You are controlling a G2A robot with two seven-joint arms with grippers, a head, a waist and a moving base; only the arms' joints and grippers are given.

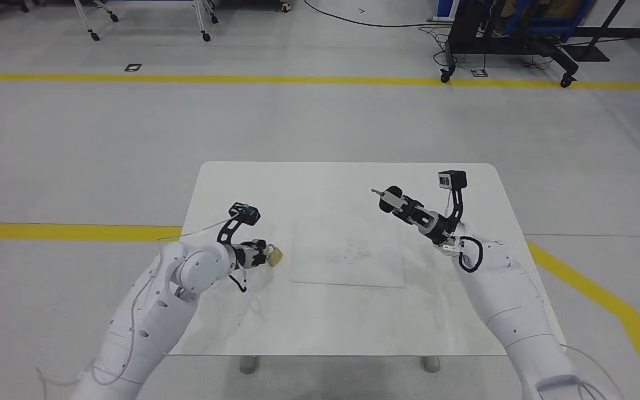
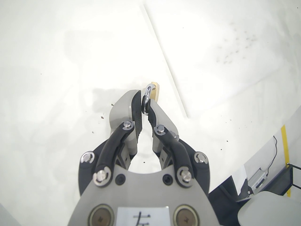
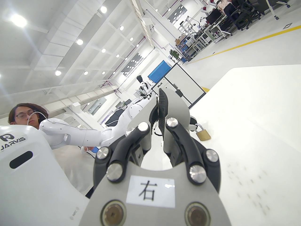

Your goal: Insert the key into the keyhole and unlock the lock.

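A brass padlock (image 1: 273, 257) sits at the table's left side, its steel shackle (image 2: 147, 96) pinched between the pads of my left gripper (image 2: 144, 105), which is shut on it; the brass body (image 2: 156, 92) sticks out past the fingertips. In the right wrist view the padlock (image 3: 203, 134) shows farther off, just above the tabletop. My right gripper (image 1: 386, 198) hovers over the table's right half, shut on a small key whose thin metal tip (image 1: 376, 190) points away from the fingers. In its own wrist view the right gripper (image 3: 158, 101) has its pads pressed together and the key is hidden.
The white table (image 1: 340, 185) carries a thin clear mat (image 1: 350, 255) in the middle, whose edge (image 2: 164, 59) runs just beside the padlock. Small dark specks (image 2: 235, 52) dot the surface. A wide gap of bare tabletop separates the two grippers.
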